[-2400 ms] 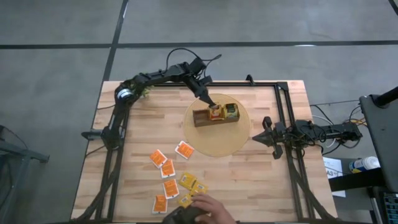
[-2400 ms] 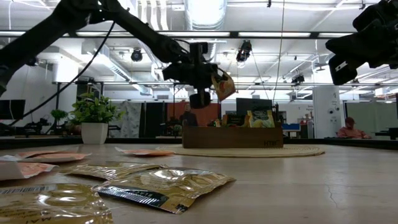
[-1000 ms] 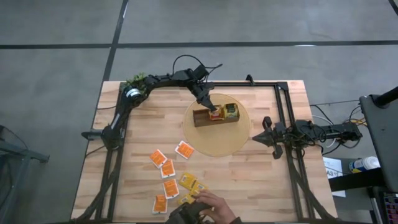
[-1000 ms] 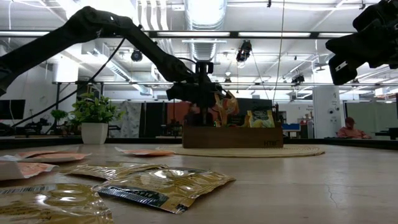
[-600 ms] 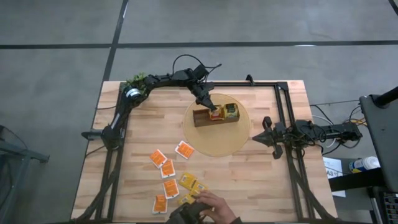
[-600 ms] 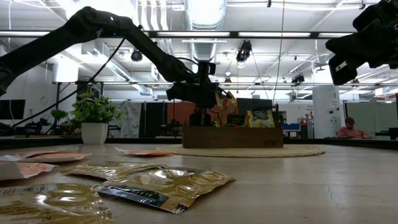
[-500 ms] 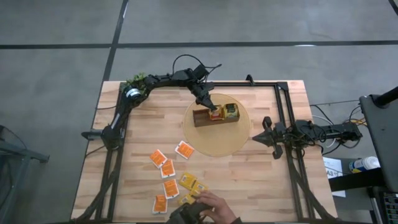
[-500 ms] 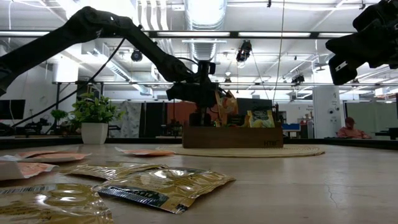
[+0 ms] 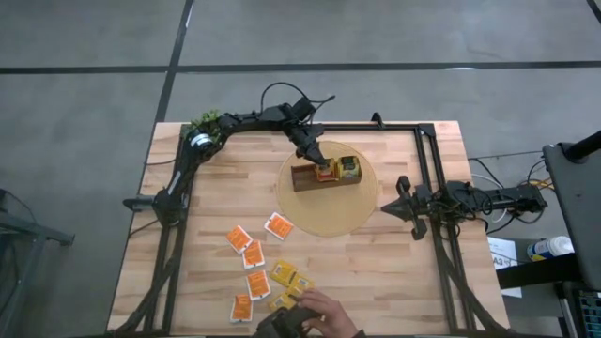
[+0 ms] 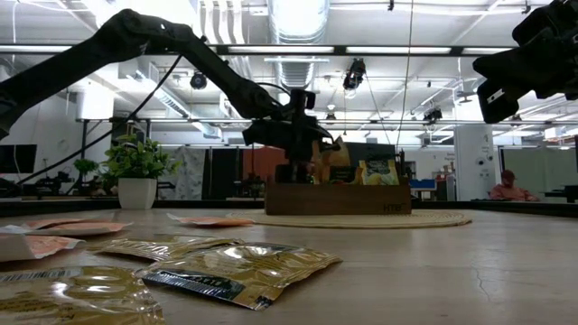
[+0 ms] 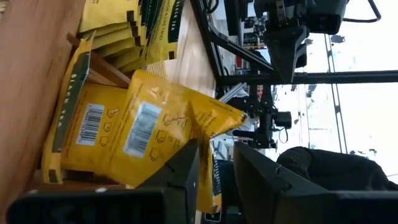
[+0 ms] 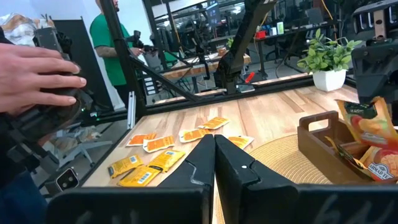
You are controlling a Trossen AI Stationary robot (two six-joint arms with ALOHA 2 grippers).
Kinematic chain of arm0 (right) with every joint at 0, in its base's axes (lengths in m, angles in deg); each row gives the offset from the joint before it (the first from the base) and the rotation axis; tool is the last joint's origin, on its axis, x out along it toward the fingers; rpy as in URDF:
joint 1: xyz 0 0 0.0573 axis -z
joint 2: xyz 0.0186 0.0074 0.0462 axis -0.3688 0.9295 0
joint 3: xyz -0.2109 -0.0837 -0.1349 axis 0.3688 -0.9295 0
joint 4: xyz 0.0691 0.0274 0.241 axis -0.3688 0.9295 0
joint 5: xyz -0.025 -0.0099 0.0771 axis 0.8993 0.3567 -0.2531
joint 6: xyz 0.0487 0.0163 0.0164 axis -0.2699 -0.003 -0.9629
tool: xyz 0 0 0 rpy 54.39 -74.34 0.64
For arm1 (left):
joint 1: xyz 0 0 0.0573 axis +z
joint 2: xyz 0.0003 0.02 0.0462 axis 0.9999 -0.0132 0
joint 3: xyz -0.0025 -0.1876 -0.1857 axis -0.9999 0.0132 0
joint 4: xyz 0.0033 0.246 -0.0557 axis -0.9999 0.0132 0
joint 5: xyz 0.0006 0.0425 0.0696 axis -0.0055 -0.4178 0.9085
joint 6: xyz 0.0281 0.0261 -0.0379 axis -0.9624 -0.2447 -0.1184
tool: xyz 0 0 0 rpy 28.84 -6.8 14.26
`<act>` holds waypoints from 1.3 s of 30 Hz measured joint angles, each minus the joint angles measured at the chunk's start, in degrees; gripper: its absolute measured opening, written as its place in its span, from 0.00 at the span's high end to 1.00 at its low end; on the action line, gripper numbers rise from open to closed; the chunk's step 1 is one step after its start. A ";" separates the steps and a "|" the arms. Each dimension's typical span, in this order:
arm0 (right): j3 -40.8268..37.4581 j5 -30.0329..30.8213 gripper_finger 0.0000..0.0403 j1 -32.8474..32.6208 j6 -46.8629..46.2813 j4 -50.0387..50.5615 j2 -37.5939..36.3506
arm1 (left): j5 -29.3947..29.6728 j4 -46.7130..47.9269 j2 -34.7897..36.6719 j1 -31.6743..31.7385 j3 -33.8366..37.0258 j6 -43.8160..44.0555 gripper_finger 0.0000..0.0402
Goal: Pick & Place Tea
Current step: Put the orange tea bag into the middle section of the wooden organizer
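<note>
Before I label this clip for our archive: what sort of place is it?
Probably a robotics lab or open workshop. Exposed ducts and strip lights run overhead, more framed workbenches stand behind, and a person in a green shirt works among them. A potted plant sits at the table's edge.

Wooden box (image 9: pixel 324 176) showing brown; round mat (image 9: pixel 329 214) under it showing pale straw. Sachets inside (image 11: pixel 149 127) showing yellow with dark label bands and white barcode patches. Loose sachets (image 9: pixel 255 255) on the light wood table (image 9: pixel 394 272) showing orange-and-white and yellow. Arms appearing black.
</note>
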 joint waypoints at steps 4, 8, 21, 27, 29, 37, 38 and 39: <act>0.00 0.01 0.98 0.00 0.01 0.00 0.00 | -0.02 -0.69 0.00 -0.20 0.00 0.11 0.77; 0.00 0.01 0.98 0.00 0.01 0.00 0.00 | -0.02 -0.87 0.00 -0.35 0.00 0.41 0.77; 0.00 0.01 0.98 0.01 0.01 0.00 0.00 | -4.13 -3.30 0.00 -0.60 -0.16 1.14 0.76; 0.00 0.02 0.98 0.02 0.00 0.00 0.00 | -6.29 -3.34 0.15 -0.68 -1.65 1.79 0.76; 0.00 0.02 0.98 0.01 0.01 0.00 0.00 | -6.38 -3.36 0.25 -0.70 -2.46 1.55 0.76; 0.00 0.00 0.98 0.00 0.02 0.00 0.00 | -2.91 -2.73 1.01 -1.59 -5.94 0.98 0.77; 0.00 0.00 0.98 0.01 0.01 0.00 0.00 | -1.58 -2.52 1.37 -1.80 -5.98 0.18 0.77; 0.00 0.01 0.98 0.01 0.00 0.00 0.00 | -0.01 -2.13 1.72 -1.99 -6.09 -0.59 0.77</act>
